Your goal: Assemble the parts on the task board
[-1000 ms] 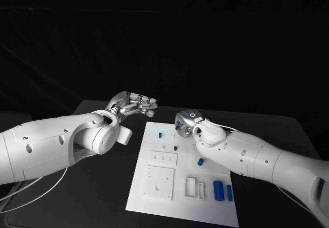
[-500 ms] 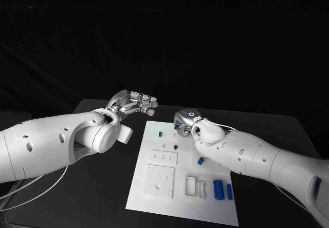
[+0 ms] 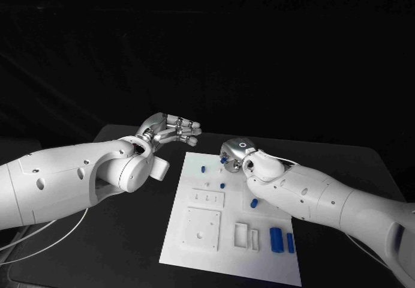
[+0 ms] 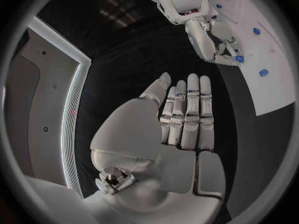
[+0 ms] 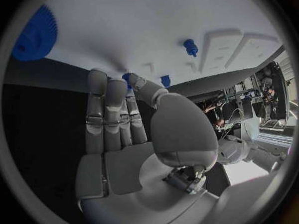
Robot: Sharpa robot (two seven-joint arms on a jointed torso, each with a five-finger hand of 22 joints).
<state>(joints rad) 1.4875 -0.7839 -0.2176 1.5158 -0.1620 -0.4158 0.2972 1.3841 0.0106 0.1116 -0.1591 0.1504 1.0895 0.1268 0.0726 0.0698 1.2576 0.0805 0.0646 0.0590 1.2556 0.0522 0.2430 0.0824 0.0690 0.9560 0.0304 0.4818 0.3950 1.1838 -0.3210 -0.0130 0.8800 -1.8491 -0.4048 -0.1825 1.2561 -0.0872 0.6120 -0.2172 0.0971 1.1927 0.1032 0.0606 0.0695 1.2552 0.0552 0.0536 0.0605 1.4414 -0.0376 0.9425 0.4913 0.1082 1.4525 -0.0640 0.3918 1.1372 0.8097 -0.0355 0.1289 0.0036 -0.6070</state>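
A black table fills the lower half of the head view under a dark backdrop, with the white task board lying lengthwise at lower centre. The left hand hovers at centre-left, off the board's upper left corner, fingers close together with nothing in them. The right hand sits just right of centre over the board's upper right edge; its fingers are hidden behind the wrist here. Small blue parts dot the board's upper half, and two blue cylinders lie side by side near its lower right.

The left wrist view shows what the head view hides: the left hand is flat, fingers straight and close together, empty, and well apart from the board at the right of the circle. At upper right the right hand reaches down to the board's edge with a blue part at its fingertips.

In the right wrist view the right hand points at the board across the top; a blue piece sits at its fingertips, though a firm grip cannot be confirmed. A blue gear lies at upper left.
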